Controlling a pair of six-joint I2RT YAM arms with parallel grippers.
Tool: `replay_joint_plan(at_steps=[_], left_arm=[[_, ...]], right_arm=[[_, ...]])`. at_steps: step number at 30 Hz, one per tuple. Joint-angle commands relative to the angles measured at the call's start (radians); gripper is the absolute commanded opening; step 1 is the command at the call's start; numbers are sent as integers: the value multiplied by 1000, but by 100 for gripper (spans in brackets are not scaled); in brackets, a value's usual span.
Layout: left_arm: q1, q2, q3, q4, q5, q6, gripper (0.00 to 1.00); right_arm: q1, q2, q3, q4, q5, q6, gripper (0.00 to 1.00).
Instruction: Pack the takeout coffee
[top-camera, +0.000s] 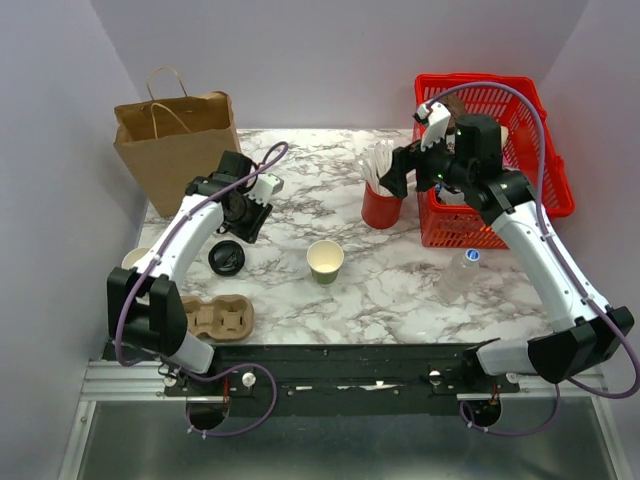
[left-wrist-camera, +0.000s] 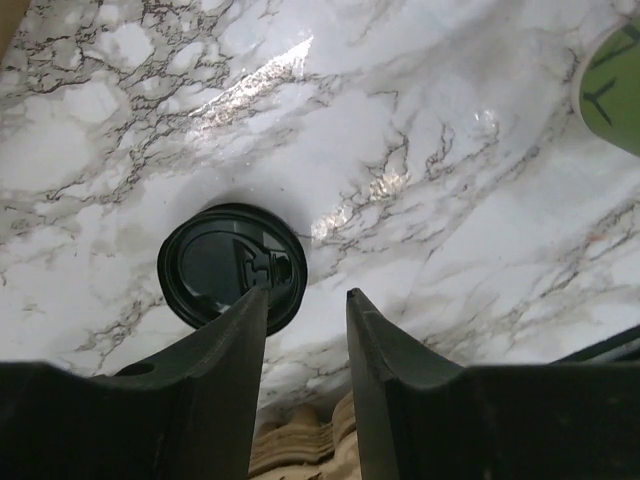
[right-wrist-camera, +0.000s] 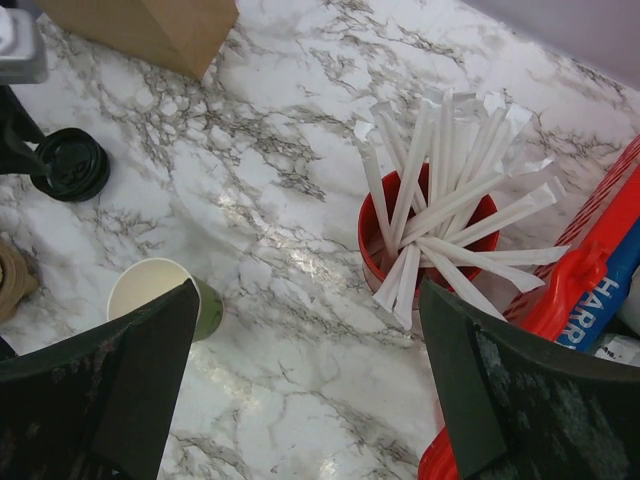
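Bright, even overhead light leaves soft, short shadows. Glare streaks the glossy marble desk (left-wrist-camera: 270, 75) in the left wrist view; both wrist views' near foregrounds are dark and soft.

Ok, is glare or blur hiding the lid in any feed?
Left wrist: glare streaks on the marble table near the black lid, lid itself sharp. Top external: even light, no strong glare. Right wrist: lid at the left edge, in focus.
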Motion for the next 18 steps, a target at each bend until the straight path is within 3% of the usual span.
replay_joint_plan(at_steps=[1, 9, 18], left_arm=[[-25, 87, 22, 50, -114, -121, 44], [-27, 161, -29, 44, -133, -119, 43], [-25, 187, -72, 62, -167, -102, 35]], right_arm=[[-4, -44, -21, 21, -7, -31, 100], [-4, -72, -61, 18, -11, -34, 100], [-4, -36, -44, 18, -34, -19, 100]])
